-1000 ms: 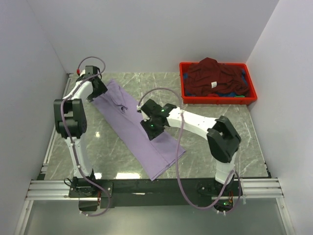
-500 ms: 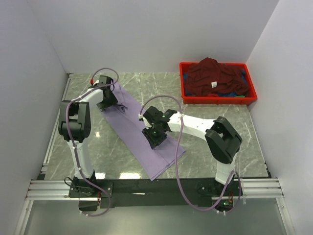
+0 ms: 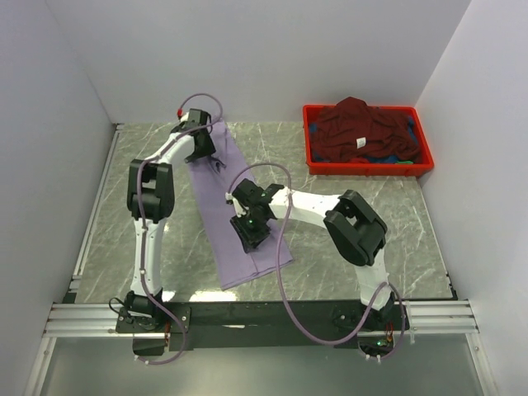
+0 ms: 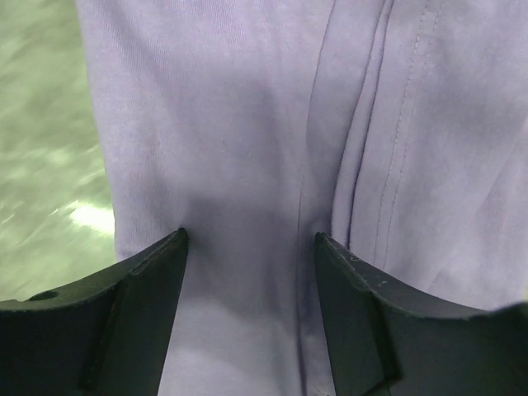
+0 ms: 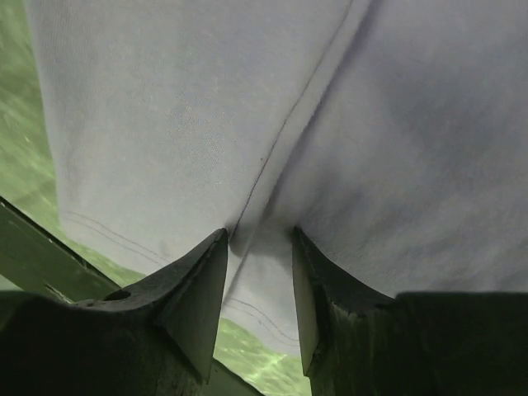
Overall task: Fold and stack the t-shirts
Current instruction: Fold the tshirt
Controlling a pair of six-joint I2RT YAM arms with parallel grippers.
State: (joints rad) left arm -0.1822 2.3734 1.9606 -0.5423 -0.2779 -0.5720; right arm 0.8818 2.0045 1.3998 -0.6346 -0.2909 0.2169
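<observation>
Table [image 3: 412, 231]: grey marbled top, with both arms reaching out over it.

Lavender shirt [image 3: 216, 213]: lies flat on the table as a long narrow strip. Its long axis runs from the far middle towards the near edge and leans slightly to the right as it comes nearer.

Crate [image 3: 367, 169]: red, at the far right, well apart from the strip. The maroon shirt [image 3: 355, 128] is heaped in it, unfolded.

Left gripper [image 3: 200, 144]: at the far end of the strip. In its wrist view the jaws stand moderately apart with lavender cloth lying beneath them. I judge it not to be holding cloth.

Right gripper [image 3: 252, 229]: on the strip's right side, towards the near end. Its jaws are narrow, part open over a seam line.

Judgement: neither arm holds the strip. The fold must go across the long axis, and the right gripper is nearer the free near hem.
</observation>
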